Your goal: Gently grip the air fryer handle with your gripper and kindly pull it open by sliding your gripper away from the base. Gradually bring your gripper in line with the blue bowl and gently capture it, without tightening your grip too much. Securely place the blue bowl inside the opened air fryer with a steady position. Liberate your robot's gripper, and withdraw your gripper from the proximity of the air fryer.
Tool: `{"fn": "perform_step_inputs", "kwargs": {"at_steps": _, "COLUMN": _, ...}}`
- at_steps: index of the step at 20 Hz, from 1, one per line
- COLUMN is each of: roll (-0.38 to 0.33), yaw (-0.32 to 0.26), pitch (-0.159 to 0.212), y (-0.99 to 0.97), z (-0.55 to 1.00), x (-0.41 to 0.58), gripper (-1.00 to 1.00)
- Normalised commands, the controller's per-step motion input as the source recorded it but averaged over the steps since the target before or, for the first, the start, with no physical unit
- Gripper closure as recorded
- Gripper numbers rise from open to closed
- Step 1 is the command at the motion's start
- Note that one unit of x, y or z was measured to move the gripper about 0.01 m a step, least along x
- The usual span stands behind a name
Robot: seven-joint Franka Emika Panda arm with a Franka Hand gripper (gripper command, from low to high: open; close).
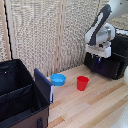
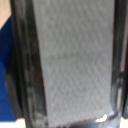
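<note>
A: In the exterior view we've got the claw (image 1: 98,59) down against the front of the air fryer (image 1: 111,64), over on that view's right. The blue bowl (image 1: 58,79) sits open side up on the worktop (image 1: 95,102), well apart from it, near the red cup (image 1: 82,83) and just beside the black fabric case (image 1: 20,95).

B: Our wrist view only gives a blurry grey panel in a dark frame. The fingers are partly apart. The fryer is cut off at the edge.
</note>
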Motion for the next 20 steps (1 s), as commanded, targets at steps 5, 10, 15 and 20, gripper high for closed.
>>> {"fn": "perform_step_inputs", "kwargs": {"at_steps": 5, "roll": 0.003, "yaw": 0.0, "pitch": -0.116, "y": 0.9, "z": 0.49, "x": -0.283, "gripper": 1.0}}
{"fn": "perform_step_inputs", "kwargs": {"at_steps": 10, "roll": 0.0, "yaw": 0.0, "pitch": -0.081, "y": 0.9, "z": 0.39, "x": -0.278, "gripper": 1.0}}
{"fn": "perform_step_inputs", "kwargs": {"at_steps": 15, "roll": -0.018, "yaw": 0.013, "pitch": -0.005, "y": 0.71, "z": 0.15, "x": -0.582, "gripper": 1.0}}
{"fn": "perform_step_inputs", "kwargs": {"at_steps": 20, "roll": -0.059, "yaw": 0.025, "pitch": -0.055, "y": 0.56, "z": 0.01, "x": -0.553, "gripper": 1.0}}
